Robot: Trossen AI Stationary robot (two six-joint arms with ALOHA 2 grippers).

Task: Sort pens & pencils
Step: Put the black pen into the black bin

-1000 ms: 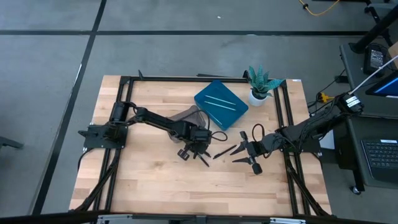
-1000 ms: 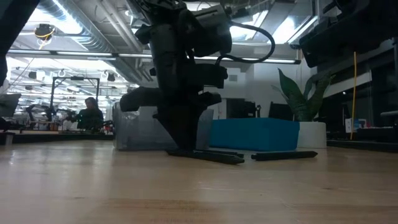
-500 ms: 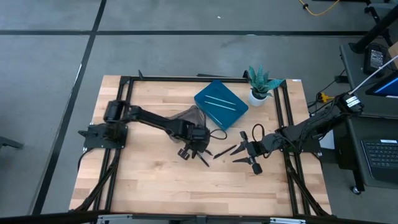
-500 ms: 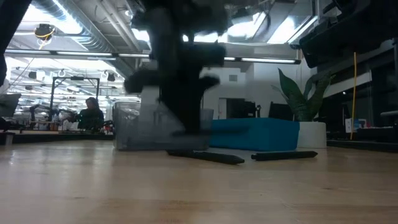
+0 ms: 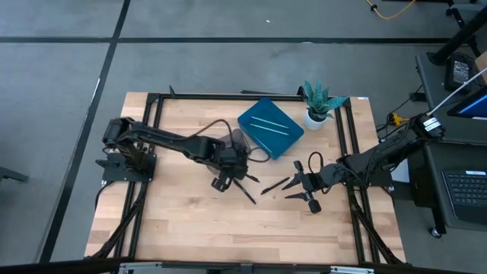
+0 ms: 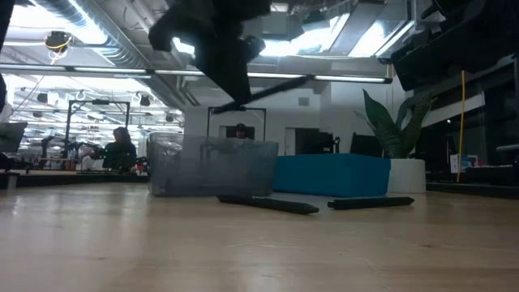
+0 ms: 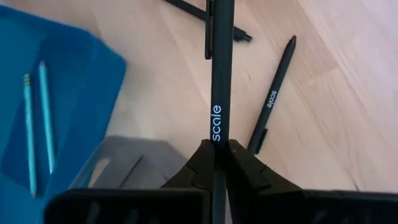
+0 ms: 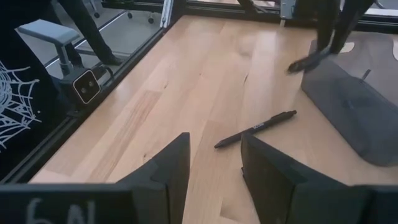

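The table (image 5: 190, 221) is pale wood, smooth with a satin sheen; the held black pen (image 7: 221, 74) looks matt plastic; the blue tray (image 5: 283, 141) looks smooth and matt.

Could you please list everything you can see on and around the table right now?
Black sticks: three; one in left tool, two mid-table.
Light blue sticks: two, on blue box.
Blue box: one, table's far side.
Grey bin: one, clear, beside box.
Plant: one, green, white pot, far right corner.
People: at least two, in room behind.
Left tool: shut on stick, raised by bin.
Right tool: open, waiting at right.
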